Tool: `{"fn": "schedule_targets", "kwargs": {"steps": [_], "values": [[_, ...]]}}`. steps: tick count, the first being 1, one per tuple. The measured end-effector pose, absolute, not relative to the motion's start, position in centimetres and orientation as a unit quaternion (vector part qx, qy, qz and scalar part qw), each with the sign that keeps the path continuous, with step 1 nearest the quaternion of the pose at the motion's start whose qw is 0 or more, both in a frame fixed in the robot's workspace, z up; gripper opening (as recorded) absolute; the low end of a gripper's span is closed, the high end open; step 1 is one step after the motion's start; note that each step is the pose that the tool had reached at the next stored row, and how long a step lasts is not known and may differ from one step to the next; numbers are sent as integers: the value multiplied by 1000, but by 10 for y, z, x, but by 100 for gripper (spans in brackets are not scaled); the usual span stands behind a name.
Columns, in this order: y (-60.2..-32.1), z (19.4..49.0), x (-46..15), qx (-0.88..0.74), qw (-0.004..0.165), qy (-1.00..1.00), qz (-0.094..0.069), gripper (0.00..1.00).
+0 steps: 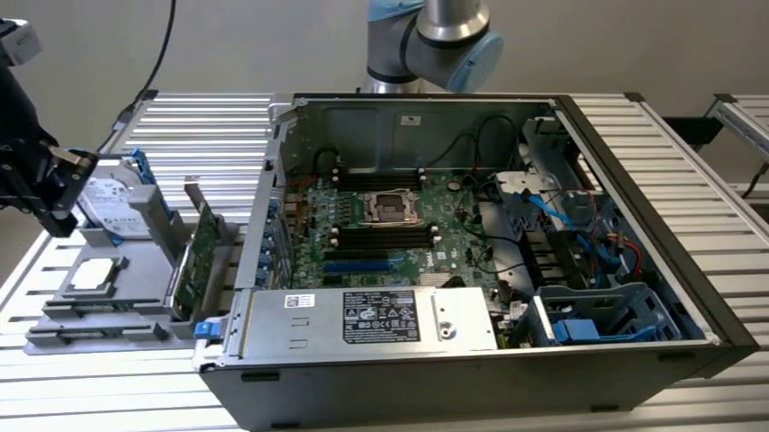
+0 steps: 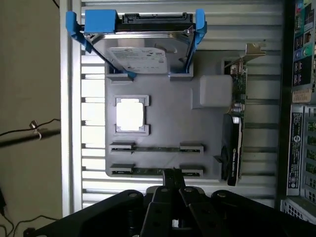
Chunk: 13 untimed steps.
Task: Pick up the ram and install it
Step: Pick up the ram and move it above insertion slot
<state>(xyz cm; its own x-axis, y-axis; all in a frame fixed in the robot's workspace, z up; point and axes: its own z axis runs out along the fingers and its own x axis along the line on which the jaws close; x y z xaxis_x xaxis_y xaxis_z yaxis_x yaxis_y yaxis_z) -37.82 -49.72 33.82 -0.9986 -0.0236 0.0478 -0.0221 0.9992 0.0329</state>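
Note:
Two ram strips stand on edge in the slots of a grey holder tray [image 2: 163,123]. One ram strip [image 2: 157,148] lies further in, and the other ram strip [image 2: 147,172] runs along the tray's near edge. My gripper [image 2: 173,174] is shut, its black fingertips pressed together with nothing seen between them. In the wrist view the tips line up with the nearer ram strip. In the exterior view the gripper [image 1: 58,220] hangs above the tray [image 1: 144,297] at the far left, apart from it.
The tray also carries a hard drive [image 2: 140,54] in a blue frame, a silver processor [image 2: 130,114] and a green expansion card [image 2: 236,133] with a metal bracket. An open computer case [image 1: 481,243] stands to the exterior view's right, with black memory slots [image 1: 382,236] on its motherboard.

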Motion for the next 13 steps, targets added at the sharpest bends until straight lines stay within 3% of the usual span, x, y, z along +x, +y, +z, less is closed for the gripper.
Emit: {"fn": "schedule_targets", "kwargs": {"steps": [13], "values": [[-497,335,-378,130,26,-991,-14,11]]}}
